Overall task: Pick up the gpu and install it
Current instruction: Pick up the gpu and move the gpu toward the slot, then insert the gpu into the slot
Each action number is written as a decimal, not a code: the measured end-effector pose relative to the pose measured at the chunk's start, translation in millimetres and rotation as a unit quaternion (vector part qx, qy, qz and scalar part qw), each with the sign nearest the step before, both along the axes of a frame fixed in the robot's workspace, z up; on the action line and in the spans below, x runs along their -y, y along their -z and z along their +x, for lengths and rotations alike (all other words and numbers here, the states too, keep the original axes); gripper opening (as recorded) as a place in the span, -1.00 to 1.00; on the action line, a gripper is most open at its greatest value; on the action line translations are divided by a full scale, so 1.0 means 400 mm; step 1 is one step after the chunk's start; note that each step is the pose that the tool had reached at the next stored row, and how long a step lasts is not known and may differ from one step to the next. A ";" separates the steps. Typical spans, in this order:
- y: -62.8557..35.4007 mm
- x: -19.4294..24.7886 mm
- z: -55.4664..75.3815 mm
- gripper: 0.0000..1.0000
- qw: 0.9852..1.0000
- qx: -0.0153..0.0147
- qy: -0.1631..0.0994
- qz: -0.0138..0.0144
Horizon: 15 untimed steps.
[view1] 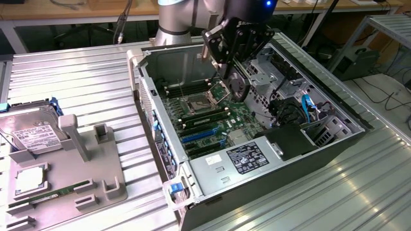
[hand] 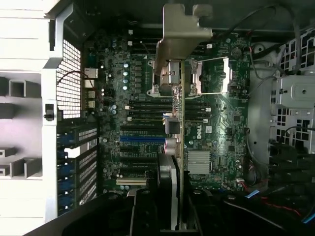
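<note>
My gripper (view1: 230, 65) hangs over the open computer case (view1: 160, 144), shut on the gpu (view1: 236, 85), a thin black card held on edge above the motherboard (view1: 205, 115). In the wrist view the gpu (hand: 180, 128) runs edge-on between my fingers (hand: 166, 187), with its silvery metal bracket (hand: 183, 34) at the far end. The card hovers over the memory slots and processor socket (hand: 189, 78), apart from the board. The blue expansion slots (view1: 200, 135) lie nearer the case's rear end.
A grey fixture (view1: 70, 178) on the exterior view's left carries a silver hard drive (view1: 32, 135) and a green memory stick (view1: 48, 195). Inside the case are a labelled power supply (view1: 247, 158), a drive cage (view1: 279, 72) and loose cables (view1: 301, 108).
</note>
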<state>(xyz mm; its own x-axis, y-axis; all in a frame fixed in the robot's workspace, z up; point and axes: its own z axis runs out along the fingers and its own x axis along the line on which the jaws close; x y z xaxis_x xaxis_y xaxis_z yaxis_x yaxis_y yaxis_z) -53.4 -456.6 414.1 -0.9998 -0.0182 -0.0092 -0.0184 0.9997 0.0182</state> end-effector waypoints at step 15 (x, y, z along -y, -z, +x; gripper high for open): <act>0.000 0.000 0.007 -0.43 1.000 0.000 0.000 0.000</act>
<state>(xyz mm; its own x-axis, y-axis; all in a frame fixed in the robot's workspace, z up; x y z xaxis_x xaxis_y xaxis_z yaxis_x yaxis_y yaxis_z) -50.5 -456.6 414.1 -0.9998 -0.0183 -0.0093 -0.0185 0.9997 0.0182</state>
